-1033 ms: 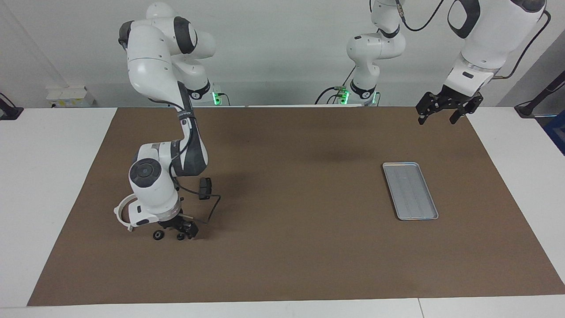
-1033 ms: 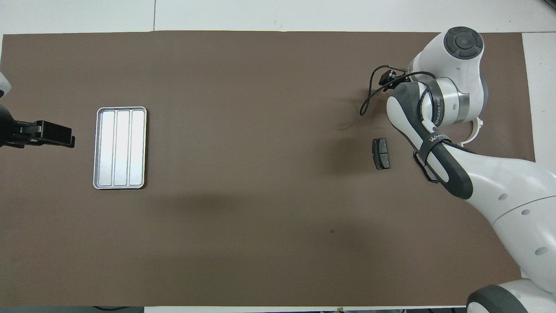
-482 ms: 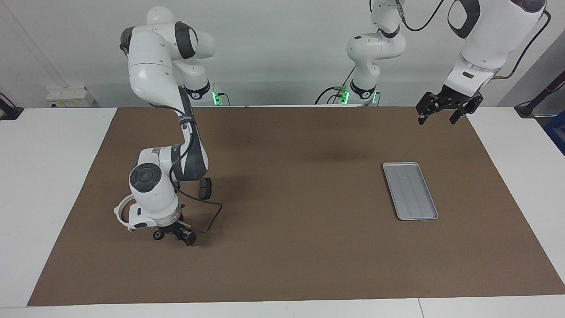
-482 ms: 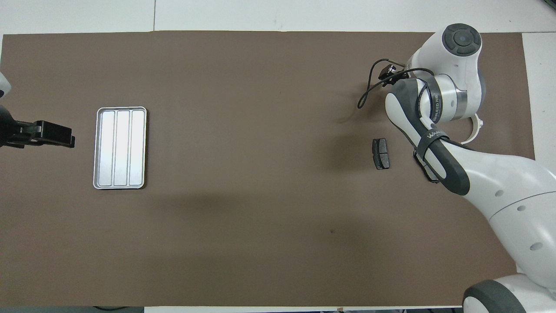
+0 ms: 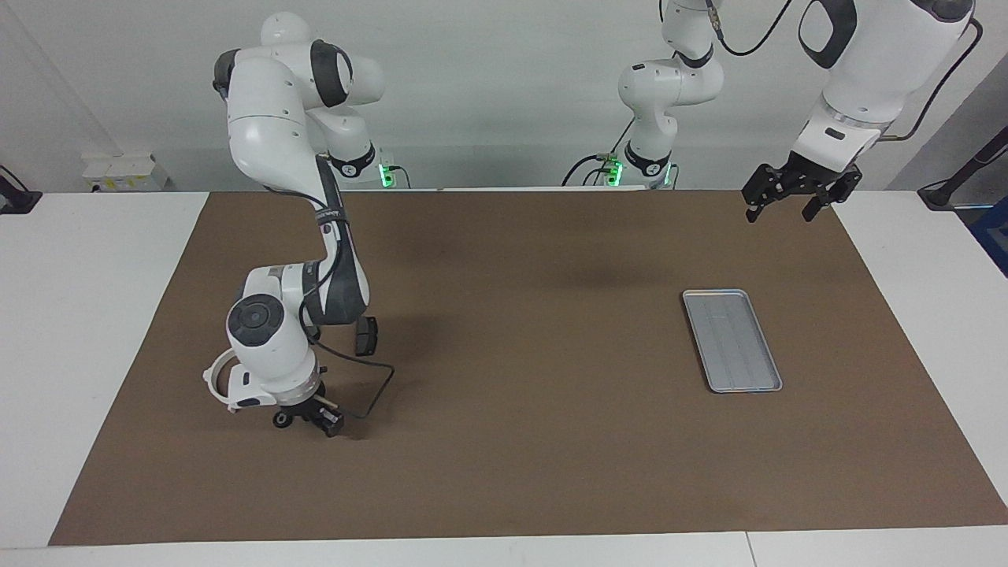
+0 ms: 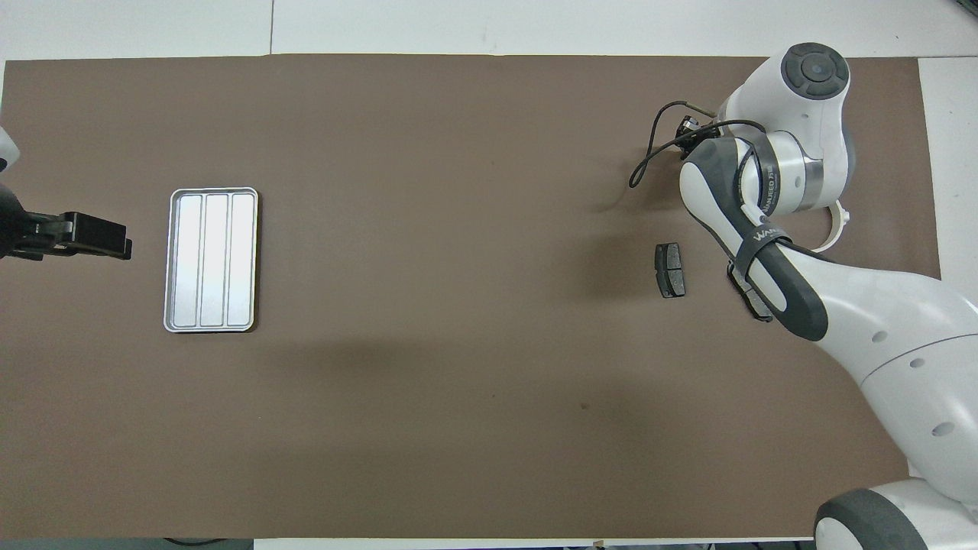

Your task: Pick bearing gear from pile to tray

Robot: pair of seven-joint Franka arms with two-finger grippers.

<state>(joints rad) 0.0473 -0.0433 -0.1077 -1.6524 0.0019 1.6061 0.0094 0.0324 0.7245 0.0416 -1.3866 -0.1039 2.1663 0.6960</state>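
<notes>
Brown mat (image 5: 512, 441) covering the white table, both arms on station. Tray (image 5: 731, 339): silver-grey, shallow, ridged bottom, flat on the mat toward the left arm's end of the table, nothing in it. Left gripper (image 5: 780, 206): raised over the mat's edge at that end, fingers spread apart, holding nothing; the left arm waits. Pile, toward the right arm's end: white half-ring bracket (image 5: 217, 376), partly hidden by the right arm's wrist; two dark grey brake pads (image 5: 365, 334) lying nearer to the robots than the bracket; a small black round piece (image 5: 281, 419) on the mat just beside the right gripper. Right gripper (image 5: 316, 418): low at the mat among these parts, pointing down; its fingers stand partly open, closing; whether they grip any part cannot be told. In the overhead view the right arm's wrist covers this gripper.
</notes>
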